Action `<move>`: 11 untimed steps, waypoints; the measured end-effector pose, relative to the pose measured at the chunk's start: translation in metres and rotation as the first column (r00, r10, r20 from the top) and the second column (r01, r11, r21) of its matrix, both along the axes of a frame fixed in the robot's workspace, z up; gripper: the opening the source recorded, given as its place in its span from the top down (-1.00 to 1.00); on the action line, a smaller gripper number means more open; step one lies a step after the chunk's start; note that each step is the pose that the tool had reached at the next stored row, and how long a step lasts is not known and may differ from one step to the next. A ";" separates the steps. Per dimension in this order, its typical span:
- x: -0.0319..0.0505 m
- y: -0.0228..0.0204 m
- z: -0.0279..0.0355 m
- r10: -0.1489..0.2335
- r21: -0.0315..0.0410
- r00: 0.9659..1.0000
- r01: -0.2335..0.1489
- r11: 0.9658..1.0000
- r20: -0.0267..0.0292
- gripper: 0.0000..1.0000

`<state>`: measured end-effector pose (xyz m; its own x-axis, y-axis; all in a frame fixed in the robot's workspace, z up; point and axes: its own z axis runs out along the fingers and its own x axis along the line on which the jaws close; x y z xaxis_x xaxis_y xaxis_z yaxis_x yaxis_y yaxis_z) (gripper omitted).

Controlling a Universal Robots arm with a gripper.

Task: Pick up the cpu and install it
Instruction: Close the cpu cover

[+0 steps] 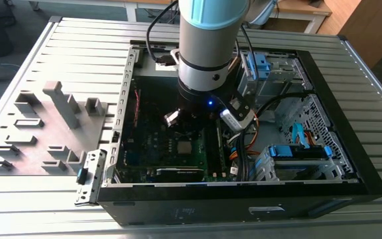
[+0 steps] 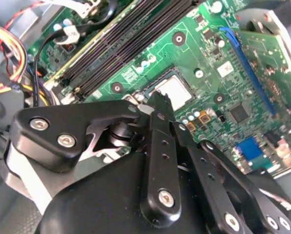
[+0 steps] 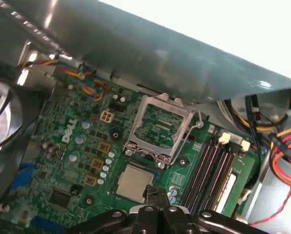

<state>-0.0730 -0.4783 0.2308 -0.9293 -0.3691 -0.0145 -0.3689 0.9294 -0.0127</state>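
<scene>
As the exterior view runs from its left, a grey moulded fixture tray (image 1: 45,129) with upright blocks and slots lies on the ribbed silvery metal tabletop (image 1: 78,45). Just beside the tray, toward the exterior view's right, sits an open black computer case (image 1: 244,199) with a green motherboard (image 1: 144,144) on its floor. A silver and pale-blue robot arm (image 1: 208,40) reaches down into the middle of the case.

The cpu (image 1: 185,147), a small thin square chip with a pale silvery-grey flat top, lies flat on the motherboard near the arm's lower end. Farther toward the exterior view's right stands a metal drive cage with blue plastic tabs (image 1: 297,154).

In both wrist views the cpu (image 3: 134,181) (image 2: 174,90) rests level in its seat on the board. A silver metal socket frame (image 3: 160,127) stands swung open just beside it. Long black memory slots (image 3: 209,165) run alongside.

The black hand (image 3: 156,194) hovers at the chip's edge with its fingers drawn together and nothing between them. Whether the tips touch the cpu cannot be told.
</scene>
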 end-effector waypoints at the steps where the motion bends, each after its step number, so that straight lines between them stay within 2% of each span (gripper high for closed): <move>1: 0.0000 0.0000 -0.0002 0.019 0.000 1.000 -0.019 1.000 0.000 0.79; 4: 0.0000 0.0000 -0.0007 0.073 0.000 0.997 -0.073 0.997 0.001 0.79; 8: 0.0000 0.0000 -0.0012 0.144 0.000 0.990 -0.144 0.990 0.001 0.79; 9: 0.0000 0.0000 -0.0012 0.154 0.000 0.988 -0.154 0.988 0.001 0.79; 11: 0.0000 0.0000 -0.0013 0.158 0.000 0.987 -0.158 0.987 0.001 0.79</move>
